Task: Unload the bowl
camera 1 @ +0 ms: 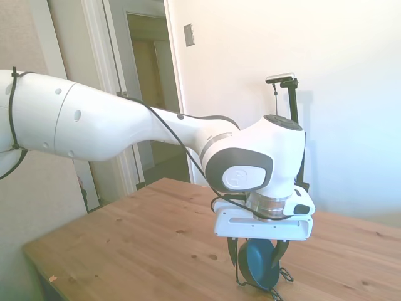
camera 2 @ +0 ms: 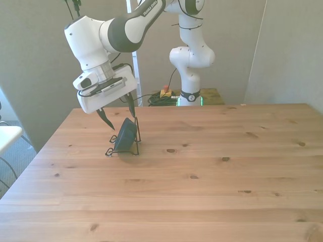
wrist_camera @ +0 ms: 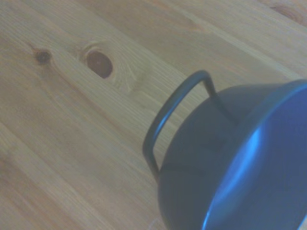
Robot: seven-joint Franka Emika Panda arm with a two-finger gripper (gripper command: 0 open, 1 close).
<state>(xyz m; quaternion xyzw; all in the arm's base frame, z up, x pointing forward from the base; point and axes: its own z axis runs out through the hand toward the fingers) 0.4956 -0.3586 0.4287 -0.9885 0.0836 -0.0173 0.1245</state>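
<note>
End effector (camera 2: 117, 117) spread above bowl (camera 2: 125, 136)

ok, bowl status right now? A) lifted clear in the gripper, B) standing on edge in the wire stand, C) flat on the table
B: the bowl stands on edge in the wire stand on the table, with the gripper open above it.

One dark blue bowl (camera 2: 125, 135), standing on edge at about 10 o'clock from the table's centre in the front view. One thin black wire stand (camera 2: 135, 132) holding it. One wooden table (camera 2: 212, 166). One white arm with one gripper (camera 2: 118, 115), its two dark fingers (camera 2: 104, 117) apart. The same white arm's base (camera 2: 191, 55) at 12 o'clock, behind the table.
</note>
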